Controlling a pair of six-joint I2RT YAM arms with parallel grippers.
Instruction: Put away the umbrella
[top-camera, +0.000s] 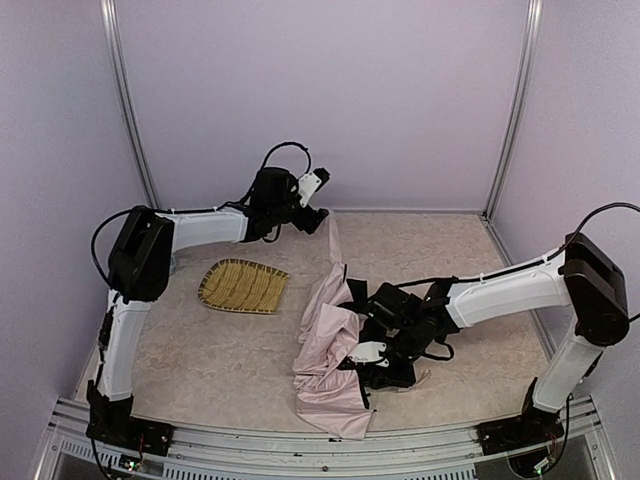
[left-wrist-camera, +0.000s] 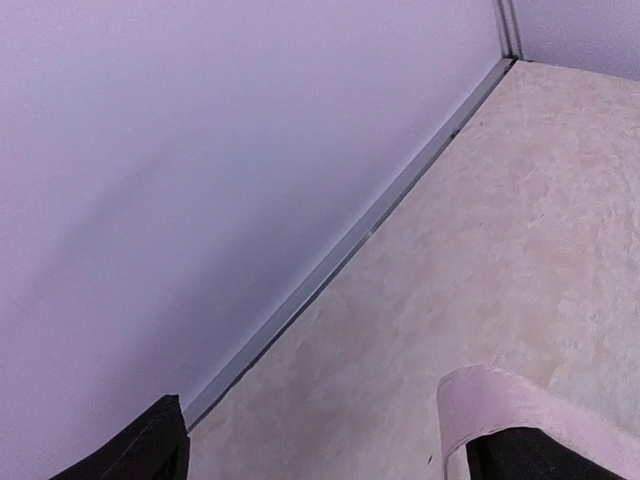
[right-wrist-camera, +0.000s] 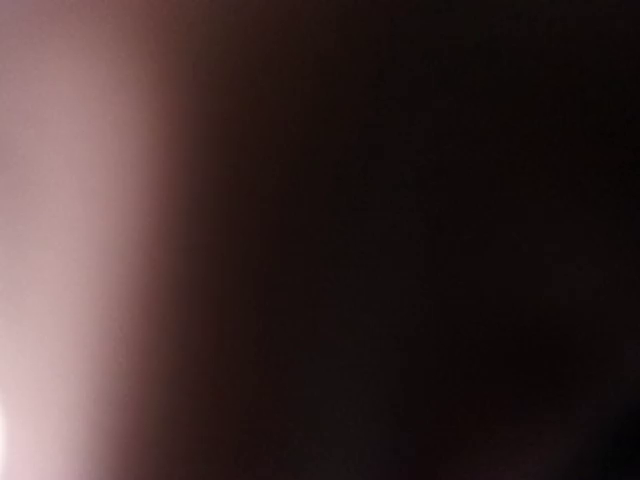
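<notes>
A blur sits right against the right wrist lens, pale pink at the left fading to black; you can tell nothing from it.

From above, the umbrella (top-camera: 330, 375) lies crumpled on the table (top-camera: 200, 350), pink cloth out and black lining showing, just right of the tray (top-camera: 243, 286). The right gripper (top-camera: 372, 358) is buried in the lining with its jaws closed. Whether it pinches cloth cannot be told.

A pink strip rises from the heap to the left gripper (top-camera: 318, 213), raised near the back wall. Only the left wrist view shows its jaws standing wide, with the pink edge draped over one finger (left-wrist-camera: 545, 455), not clamped.

You look to be mid-gather, with the canopy not yet bundled. Next, clear that finger of the cloth, then take a fresh hold lower down and draw the folds together.
</notes>
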